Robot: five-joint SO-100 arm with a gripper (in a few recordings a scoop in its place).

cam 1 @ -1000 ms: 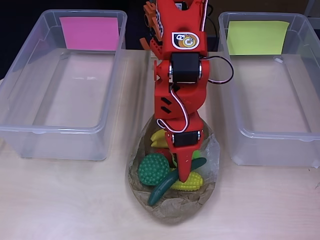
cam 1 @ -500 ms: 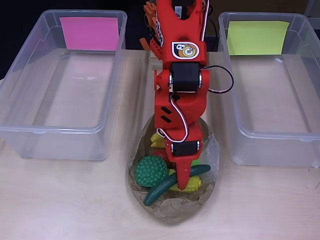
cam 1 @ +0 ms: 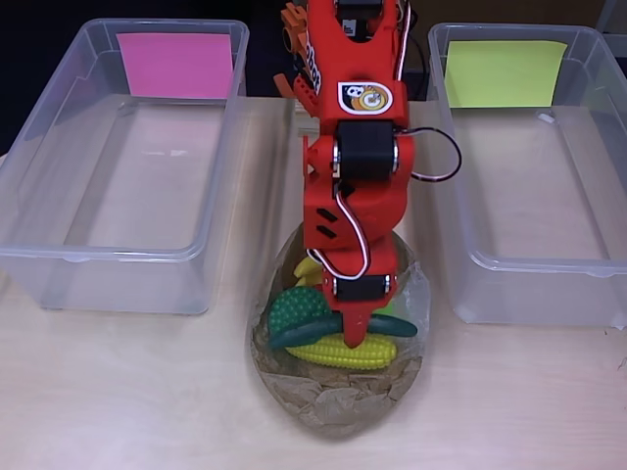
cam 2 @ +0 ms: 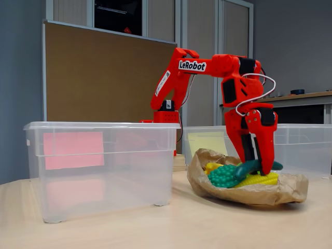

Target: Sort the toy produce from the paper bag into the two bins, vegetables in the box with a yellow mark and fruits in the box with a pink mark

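Fingers (cam 1: 353,331) of our red arm reached down into the crumpled paper bag (cam 1: 338,406) on the desk (cam 1: 127,392), closed around the dark green cucumber (cam 1: 343,328), which lay level across the yellow corn cob (cam 1: 343,352). We saw a knobbly green toy (cam 1: 292,308) just left of it, the pink-marked box (cam 1: 122,166) left and the yellow-marked box (cam 1: 529,176) right in the overhead view.

We seem to be in an office: behind the wooden table (cam 2: 155,223) stand a brown partition board (cam 2: 104,78), tall panelled doors (cam 2: 218,52), and a desk (cam 2: 306,96) off to its right.
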